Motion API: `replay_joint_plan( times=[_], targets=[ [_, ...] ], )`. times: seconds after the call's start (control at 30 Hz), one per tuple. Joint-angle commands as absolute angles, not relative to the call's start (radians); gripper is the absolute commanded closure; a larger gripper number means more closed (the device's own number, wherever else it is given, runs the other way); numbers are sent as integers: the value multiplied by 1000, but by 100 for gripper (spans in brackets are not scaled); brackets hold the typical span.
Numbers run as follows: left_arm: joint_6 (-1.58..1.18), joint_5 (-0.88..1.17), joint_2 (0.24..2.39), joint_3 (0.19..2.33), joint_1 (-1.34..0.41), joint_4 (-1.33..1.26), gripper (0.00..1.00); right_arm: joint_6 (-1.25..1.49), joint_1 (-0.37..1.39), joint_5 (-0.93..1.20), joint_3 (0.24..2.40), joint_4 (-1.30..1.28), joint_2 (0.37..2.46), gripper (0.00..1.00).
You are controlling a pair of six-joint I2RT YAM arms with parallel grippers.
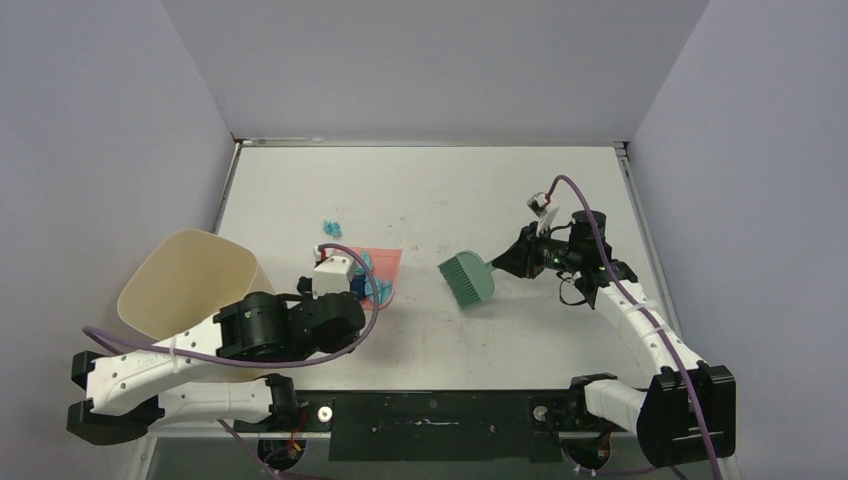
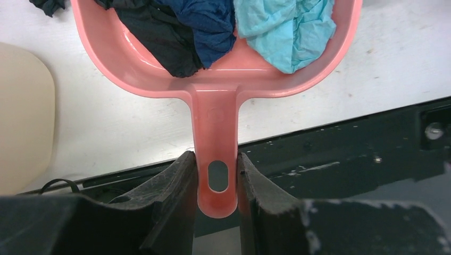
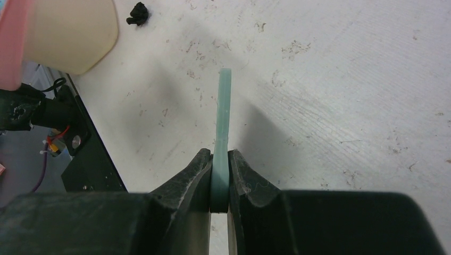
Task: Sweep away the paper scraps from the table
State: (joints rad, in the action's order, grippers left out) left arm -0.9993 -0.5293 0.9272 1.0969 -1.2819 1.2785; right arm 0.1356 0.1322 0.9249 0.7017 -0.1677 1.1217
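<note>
My left gripper [image 2: 217,178] is shut on the handle of the pink dustpan [image 2: 215,114]. The pan holds paper scraps: black [image 2: 154,32], dark blue [image 2: 205,24] and teal [image 2: 287,32]. In the top view the dustpan [image 1: 385,262] is left of centre above the white table [image 1: 430,190], and my left gripper [image 1: 352,287] is partly hidden under its wrist. A few teal scraps [image 1: 331,228] lie loose behind the pan. My right gripper [image 3: 220,159] is shut on the teal brush handle [image 3: 223,117]. The brush head [image 1: 467,278] is right of the pan, beside my right gripper [image 1: 512,262]. One black scrap [image 3: 138,13] lies on the table.
A beige round-cornered bin [image 1: 190,285] stands at the table's left edge, beside the left arm; it also shows in the left wrist view [image 2: 24,117] and the right wrist view [image 3: 69,32]. The black base bar [image 1: 430,415] runs along the near edge.
</note>
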Motion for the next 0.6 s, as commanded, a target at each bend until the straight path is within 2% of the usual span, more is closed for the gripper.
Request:
replay_joint_plan(
  times=[0.0,0.3,0.57],
  targets=[
    [-1047,-534,884,1206,-1285,1348,100,131,130,983,697,-67,1096,95],
    [-1107,-655,819,1327,-1285,1430,100,126,131,999,684,-54,1107,95],
    [-1201,-824,748,1337,-1285,1409,100,112,131,1017,691,-61,1109,95]
  ],
)
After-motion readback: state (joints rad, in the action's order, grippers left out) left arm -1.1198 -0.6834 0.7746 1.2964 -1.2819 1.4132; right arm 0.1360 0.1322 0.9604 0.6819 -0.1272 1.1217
